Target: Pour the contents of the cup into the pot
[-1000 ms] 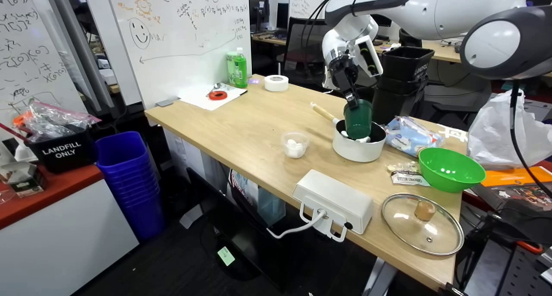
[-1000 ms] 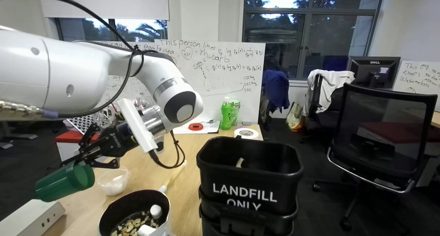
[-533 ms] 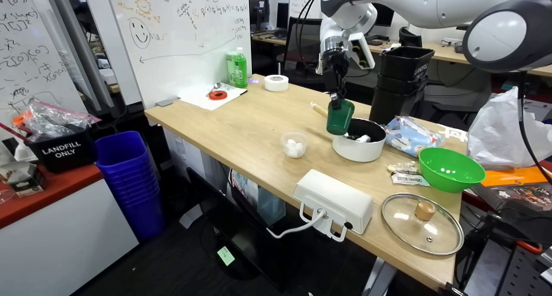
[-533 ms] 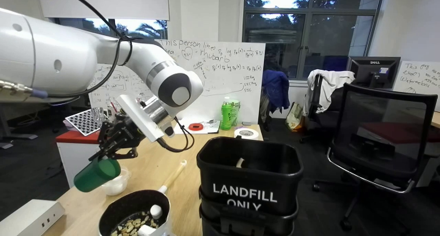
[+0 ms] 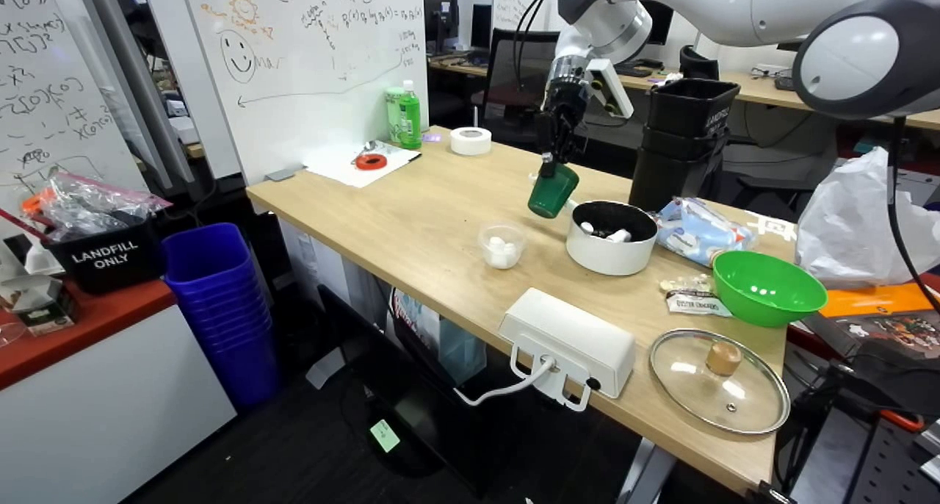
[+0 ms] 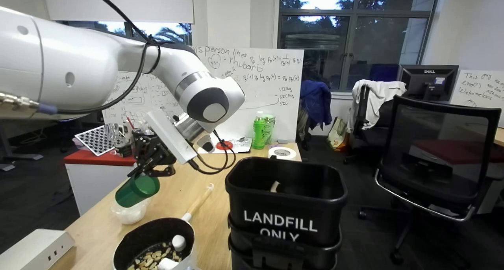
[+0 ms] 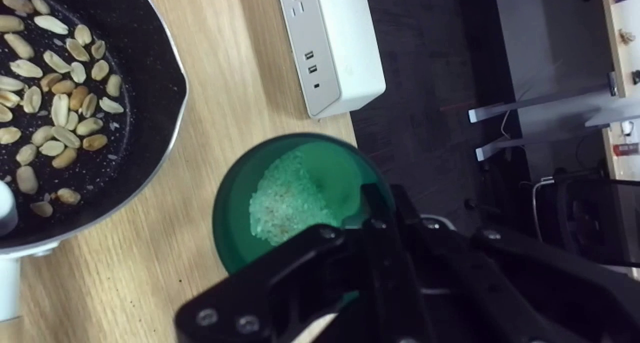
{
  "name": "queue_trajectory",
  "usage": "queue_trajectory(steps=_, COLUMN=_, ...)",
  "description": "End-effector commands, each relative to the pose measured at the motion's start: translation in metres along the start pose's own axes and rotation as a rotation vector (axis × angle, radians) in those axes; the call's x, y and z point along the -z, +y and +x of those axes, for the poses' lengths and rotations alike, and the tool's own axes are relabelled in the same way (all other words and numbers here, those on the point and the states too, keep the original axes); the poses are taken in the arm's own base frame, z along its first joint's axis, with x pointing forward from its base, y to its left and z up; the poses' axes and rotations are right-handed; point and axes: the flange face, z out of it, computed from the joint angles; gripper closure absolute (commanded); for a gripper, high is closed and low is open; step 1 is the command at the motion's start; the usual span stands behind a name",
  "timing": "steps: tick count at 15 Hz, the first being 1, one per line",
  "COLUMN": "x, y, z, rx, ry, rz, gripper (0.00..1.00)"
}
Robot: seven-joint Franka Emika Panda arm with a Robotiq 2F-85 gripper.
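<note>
The dark green cup (image 5: 551,193) is held tilted above the table, beside the pot and apart from it; it also shows in an exterior view (image 6: 132,193). In the wrist view the cup (image 7: 337,175) holds a heap of pale grains. My gripper (image 5: 548,164) is shut on the cup's wall at the rim; in the wrist view the gripper (image 7: 385,195) has one finger inside and one outside. The white pot (image 5: 608,256) stands on the table. Its dark inside (image 6: 147,234) holds peanuts and white pieces. In the wrist view the pot (image 7: 155,78) is at the left.
A clear tub with white pieces (image 5: 502,247) stands near the cup. A white power box (image 5: 569,335) sits on the table edge. A green bowl (image 5: 767,287), a glass lid (image 5: 694,386) and a wipes pack (image 5: 698,228) lie around the pot. Black bins (image 6: 283,215) stand beside the table.
The cup has moved with the gripper from in front of the pot to beside it, leftward in an exterior view. Its tilt has changed. The pot has not moved.
</note>
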Motion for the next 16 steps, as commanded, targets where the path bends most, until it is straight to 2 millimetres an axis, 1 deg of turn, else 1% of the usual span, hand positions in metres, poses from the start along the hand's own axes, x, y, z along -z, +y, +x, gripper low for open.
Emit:
queue_trajectory(steps=1, x=0.026, y=0.004, z=-0.009, rx=0.007, ry=0.090, rz=0.084, gripper=0.99)
queue_trajectory(steps=4, x=0.050, y=0.019, z=-0.014, rx=0.004, ry=0.199, rz=0.142, gripper=0.99)
queue_trajectory(steps=6, x=0.058, y=0.031, z=-0.015, rx=-0.012, ry=0.255, rz=0.138, gripper=0.99)
queue_trajectory(steps=7, x=0.059, y=0.035, z=-0.016, rx=-0.019, ry=0.267, rz=0.132, gripper=0.99)
queue_trajectory(steps=9, x=0.052, y=0.035, z=-0.019, rx=-0.009, ry=0.236, rz=0.126, gripper=0.99)
queue_trajectory(steps=10, x=0.054, y=0.041, z=-0.012, rx=-0.016, ry=0.242, rz=0.129, gripper=0.94)
queue_trajectory(steps=13, x=0.051, y=0.036, z=-0.014, rx=-0.014, ry=0.228, rz=0.133, gripper=0.94)
queue_trajectory(steps=16, x=0.050, y=0.037, z=-0.015, rx=-0.016, ry=0.226, rz=0.134, gripper=0.94)
